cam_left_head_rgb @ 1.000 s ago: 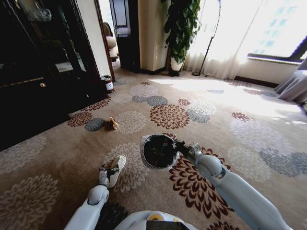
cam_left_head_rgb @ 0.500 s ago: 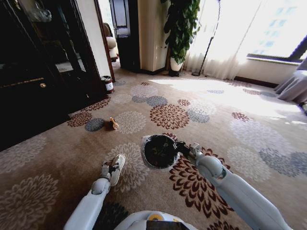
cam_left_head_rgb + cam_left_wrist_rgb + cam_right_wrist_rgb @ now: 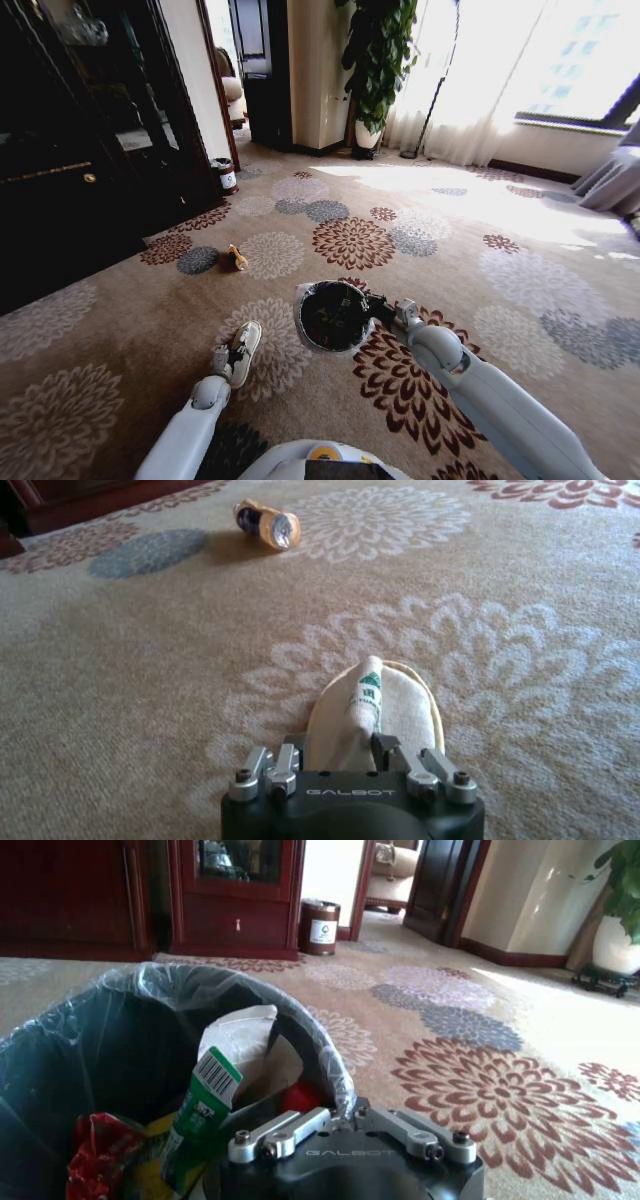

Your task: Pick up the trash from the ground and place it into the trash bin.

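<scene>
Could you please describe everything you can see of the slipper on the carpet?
The slipper is flat, beige-white and cloth-like, with a paler band down its middle bearing a small green mark. It lies sole-down on a pale carpet flower, toe pointing away from the robot. The left gripper is at its middle, fingers either side of the band. The trash bin stands beside it, apart.

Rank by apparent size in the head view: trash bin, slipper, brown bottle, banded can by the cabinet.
1. Trash bin
2. Slipper
3. Banded can
4. Brown bottle
</scene>
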Controlling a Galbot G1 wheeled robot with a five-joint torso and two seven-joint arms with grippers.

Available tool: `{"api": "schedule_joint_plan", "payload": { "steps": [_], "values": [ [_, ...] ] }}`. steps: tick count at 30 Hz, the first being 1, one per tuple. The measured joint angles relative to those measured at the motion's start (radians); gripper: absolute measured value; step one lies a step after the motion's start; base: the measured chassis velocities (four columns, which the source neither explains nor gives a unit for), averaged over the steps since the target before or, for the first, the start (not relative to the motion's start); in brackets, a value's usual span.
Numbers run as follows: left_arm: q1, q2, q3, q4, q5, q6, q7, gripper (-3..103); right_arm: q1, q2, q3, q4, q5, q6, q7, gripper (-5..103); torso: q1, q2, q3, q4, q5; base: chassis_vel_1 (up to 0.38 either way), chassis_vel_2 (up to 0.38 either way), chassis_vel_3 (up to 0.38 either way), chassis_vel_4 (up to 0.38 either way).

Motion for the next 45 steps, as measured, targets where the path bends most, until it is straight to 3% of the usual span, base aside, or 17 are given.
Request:
{"api": "schedule_joint_plan", "payload": {
  "steps": [4,8,10,12,15,18,20,21,24,25,29,30,37,45],
  "values": [
    [-0.003,-0.001,0.000,0.003,0.012,-0.001,0.008,29,-0.001,-0.004,0.002,0.000,0.001,0.007,0.000,1,0.000,0.000,0.000,0.0000,0.0000,0.000,0.000,0.000,0.000],
    [-0.002,-0.001,0.000,0.003,0.017,-0.004,0.015,22,-0.002,-0.004,0.003,-0.003,0.001,0.027,0.000,1,0.000,0.000,0.000,0.0000,0.0000,0.000,0.000,0.000,0.000],
    [-0.001,0.001,-0.005,-0.001,0.019,-0.006,0.015,10,0.003,0.001,0.004,-0.009,0.006,0.037,0.000,1,0.000,0.000,0.000,0.0000,0.0000,0.000,0.000,0.000,0.000],
    [-0.001,0.003,-0.006,-0.004,0.019,-0.007,0.015,10,0.005,0.002,0.004,-0.010,0.006,0.037,0.000,1,0.000,0.000,0.000,0.0000,0.0000,0.000,0.000,0.000,0.000],
    [0.018,0.014,-0.017,-0.044,0.021,-0.026,0.004,1,0.011,0.007,0.004,-0.010,0.009,0.037,0.000,1,0.000,0.000,0.000,0.0000,-0.0001,0.000,0.000,0.000,0.000],
    [0.046,0.024,-0.028,-0.107,0.034,-0.051,-0.008,0,0.012,0.008,0.005,-0.011,0.010,0.037,0.000,1,0.000,0.000,0.000,0.0001,-0.0001,0.000,0.000,0.000,0.000],
    [0.064,0.034,-0.044,-0.167,0.096,-0.114,-0.011,0,0.018,0.012,0.003,-0.022,0.011,0.037,0.000,1,0.000,0.000,0.000,0.0001,0.0000,0.000,0.000,0.000,0.000],
    [0.064,0.034,-0.044,-0.167,0.096,-0.114,-0.011,0,0.018,0.012,0.003,-0.022,0.011,0.037,0.000,1,0.000,0.000,0.000,0.0001,0.0000,0.000,0.000,0.000,0.000],
    [0.076,0.068,-0.059,-0.287,0.150,-0.182,-0.007,0,0.033,0.030,-0.008,-0.052,0.027,0.024,0.000,1,0.000,0.000,0.000,0.0000,0.0000,0.000,0.000,0.000,0.000],
    [0.076,0.068,-0.059,-0.287,0.150,-0.182,-0.007,0,0.033,0.030,-0.008,-0.052,0.027,0.024,0.000,1,0.000,0.000,0.000,0.0000,0.0000,0.000,0.000,0.000,0.000],
    [0.070,0.142,-0.051,-0.549,0.136,-0.170,-0.001,0,0.078,0.067,-0.038,-0.094,0.077,-0.053,0.001,1,0.000,0.000,0.000,-0.0001,0.0002,0.000,0.000,0.000,0.000],
    [0.070,0.142,-0.051,-0.549,0.136,-0.170,-0.001,0,0.078,0.067,-0.038,-0.094,0.077,-0.053,0.001,1,0.000,0.000,0.000,-0.0001,0.0002,0.000,0.000,0.000,0.000],
    [0.039,0.215,0.022,-0.812,0.084,-0.122,0.014,0,0.184,0.097,-0.077,-0.129,0.144,-0.230,0.001,1,0.000,0.000,0.000,0.0001,0.0001,0.000,0.000,0.000,0.000],
    [-0.056,0.224,0.146,-0.839,0.046,-0.138,0.043,0,0.256,0.098,-0.167,-0.136,0.151,-0.270,0.001,1,0.000,0.000,0.000,-0.0001,0.0000,0.000,0.000,0.000,0.000]
  ]
}}
